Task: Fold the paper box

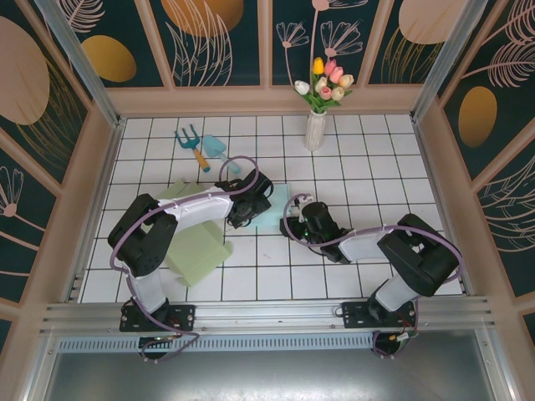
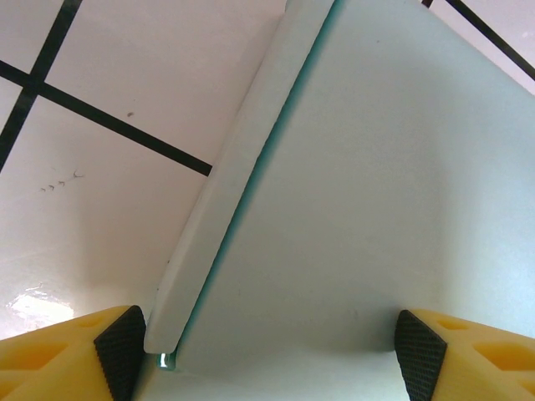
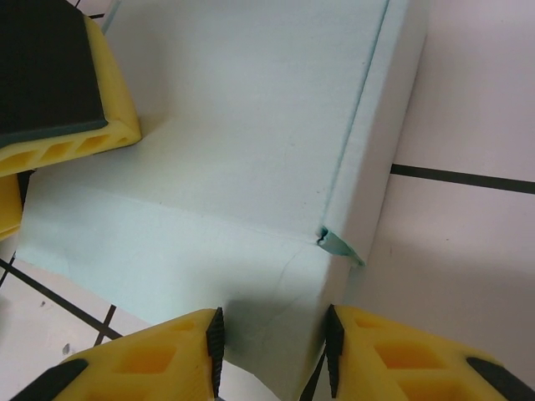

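Note:
The paper box [image 1: 274, 215] is a pale mint sheet lying on the tiled table between the two arms. In the left wrist view its flat panel [image 2: 376, 184] lies below me, with a narrow side flap [image 2: 242, 175] folded up along the left. My left gripper [image 2: 269, 355] is open wide and straddles that panel, its left pad right beside the flap's end. My right gripper [image 3: 274, 351] stands with narrowed jaws on either side of a creased corner flap [image 3: 276, 284], next to a raised side wall [image 3: 380, 142]. The left gripper's yellow finger [image 3: 58, 83] rests on the box's far corner.
Light green folded paper pieces [image 1: 199, 251] lie under the left arm. A toy garden fork [image 1: 194, 146] and trowel [image 1: 219, 152] lie at the back left. A white vase of tulips [image 1: 315, 125] stands at the back centre. Walls enclose the table on three sides.

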